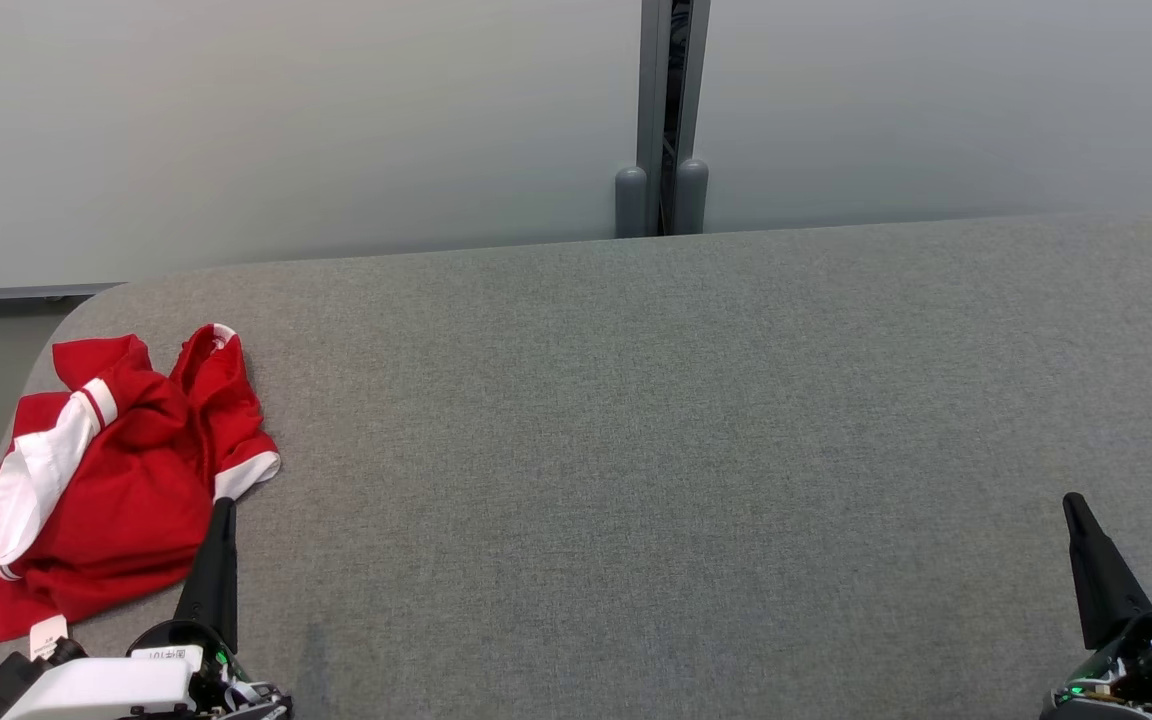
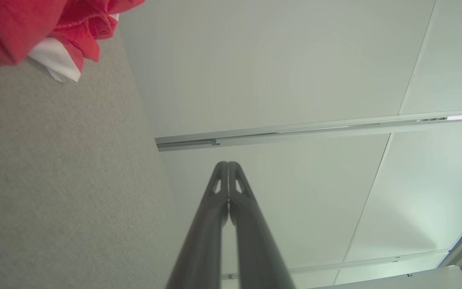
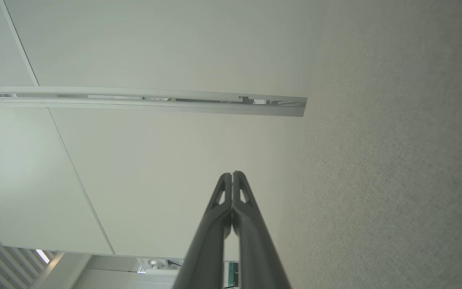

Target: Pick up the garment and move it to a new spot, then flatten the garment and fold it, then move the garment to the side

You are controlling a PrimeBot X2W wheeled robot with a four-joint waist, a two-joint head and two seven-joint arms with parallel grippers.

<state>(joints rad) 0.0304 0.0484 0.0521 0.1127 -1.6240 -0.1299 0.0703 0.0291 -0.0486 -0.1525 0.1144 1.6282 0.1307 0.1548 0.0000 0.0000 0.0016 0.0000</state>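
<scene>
A crumpled red garment [image 1: 126, 470] with white trim lies at the left end of the grey fabric table [image 1: 656, 450]; a corner of the garment [image 2: 34, 28] fills the upper left of the left wrist view. My left gripper [image 1: 223, 505] is shut and empty, its tip just beside the garment's right hem; the same gripper [image 2: 228, 164] has its fingers pressed together above the table. My right gripper [image 1: 1072, 500] stands shut and empty at the lower right, far from the garment, and the right gripper [image 3: 232, 174] holds nothing.
The table's rounded left corner [image 1: 76, 310] drops to the floor beside the garment. A pale partition wall [image 1: 286, 120] with a dark vertical post [image 1: 671, 110] runs behind the far edge.
</scene>
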